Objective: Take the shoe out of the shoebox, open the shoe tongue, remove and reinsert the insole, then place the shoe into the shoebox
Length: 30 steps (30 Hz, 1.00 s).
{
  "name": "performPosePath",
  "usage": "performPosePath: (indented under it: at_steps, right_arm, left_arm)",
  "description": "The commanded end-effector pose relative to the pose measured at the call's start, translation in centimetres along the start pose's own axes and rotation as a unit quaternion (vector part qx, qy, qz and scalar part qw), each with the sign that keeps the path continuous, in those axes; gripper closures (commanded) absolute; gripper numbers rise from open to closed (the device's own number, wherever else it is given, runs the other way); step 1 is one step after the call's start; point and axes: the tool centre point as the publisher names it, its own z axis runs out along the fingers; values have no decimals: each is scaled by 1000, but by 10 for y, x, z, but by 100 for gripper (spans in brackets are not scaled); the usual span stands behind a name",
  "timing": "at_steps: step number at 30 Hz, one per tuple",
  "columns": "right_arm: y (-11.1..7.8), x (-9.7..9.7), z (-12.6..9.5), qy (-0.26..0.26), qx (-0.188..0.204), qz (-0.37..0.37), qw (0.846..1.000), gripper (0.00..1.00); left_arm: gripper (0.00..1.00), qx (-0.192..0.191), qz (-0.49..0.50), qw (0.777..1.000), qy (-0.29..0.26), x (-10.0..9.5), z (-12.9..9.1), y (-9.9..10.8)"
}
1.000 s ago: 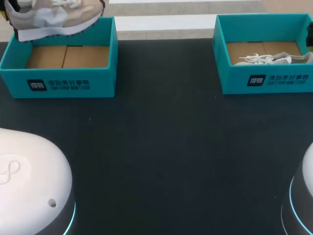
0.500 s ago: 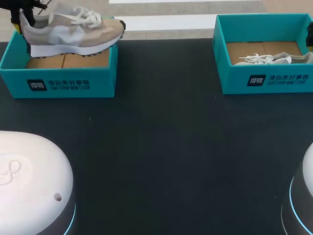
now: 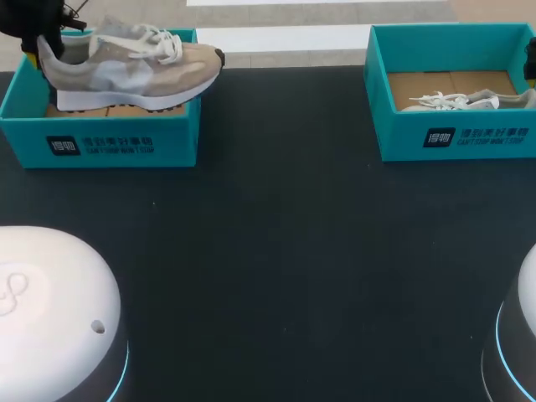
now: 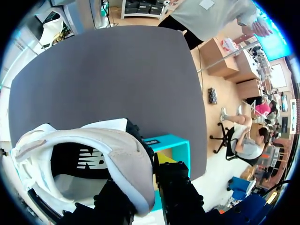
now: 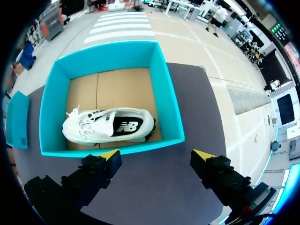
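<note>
A beige and grey sneaker (image 3: pixel 134 67) with white laces hangs level over the left teal shoebox (image 3: pixel 109 138), its toe jutting past the box's right wall. My left gripper (image 3: pixel 39 46) is shut on its heel. In the left wrist view the heel collar (image 4: pixel 126 164) sits pinched between the black fingers (image 4: pixel 180 197), above the dark table. My right gripper (image 5: pixel 156 157) hovers open over the near wall of the right teal shoebox (image 5: pixel 171 108), with nothing between its yellow tips. Inside that box a white sneaker (image 5: pixel 110 129) stands on its sole.
The right shoebox (image 3: pixel 452 138) with the white sneaker (image 3: pixel 456 102) stands at the table's far right. White robot bases fill the near left corner (image 3: pixel 50 310) and the near right corner (image 3: pixel 519 335). The left shoebox stands beside the right box.
The left gripper has brought the beige sneaker nearer and to the right, from tilted at the view's top edge to level just above the left box. The right gripper has not moved.
</note>
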Motion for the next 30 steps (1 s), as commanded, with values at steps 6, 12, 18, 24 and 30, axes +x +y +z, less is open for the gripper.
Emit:
performPosePath:
  at_steps: [6, 12, 18, 24, 30]
  right_arm:
    - [0, 0, 0, 0, -1, 1, 1000, 0]
    - [0, 0, 0, 0, -1, 1, 1000, 0]
    - [0, 0, 0, 0, -1, 1, 1000, 0]
    - [0, 0, 0, 0, -1, 1, 1000, 0]
    - [0, 0, 0, 0, -1, 1, 1000, 0]
  left_arm:
    - [100, -50, 0, 999, -1, 1, 0, -5]
    - [100, -54, -4, 998, 21, -1, 3, -10]
    - [100, -69, -8, 996, 55, -19, -4, -42]
    - [100, -75, -9, 994, 76, -55, -11, -77]
    - [100, -66, -27, 994, 81, -85, -14, -100]
